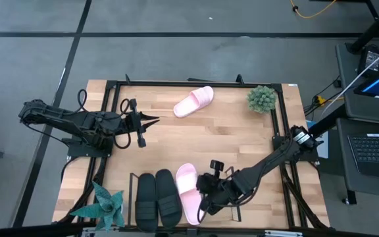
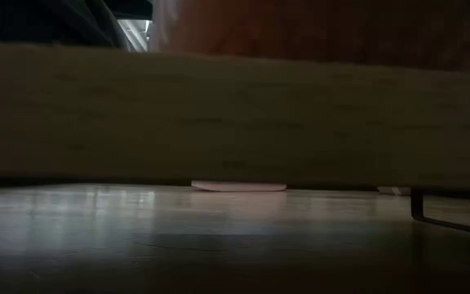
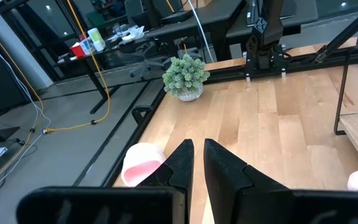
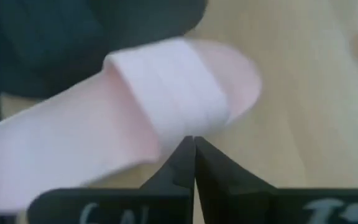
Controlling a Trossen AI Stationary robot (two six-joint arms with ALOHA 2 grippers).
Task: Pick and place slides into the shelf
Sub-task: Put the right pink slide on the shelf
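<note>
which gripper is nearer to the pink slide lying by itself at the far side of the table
Left. The left gripper sits just beside that pink slide; the right gripper is across the table at the shelf.

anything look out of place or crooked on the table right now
One pink slide lies alone at the table's far edge, turned at an angle, away from the rest. The other pink slide sits in the shelf beside the two black slides, with the shut right gripper right beside it. Nothing looks spilled or damaged.

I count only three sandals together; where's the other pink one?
From above, the second pink slide lies alone at the table's far edge, left of the small round plant.
</note>
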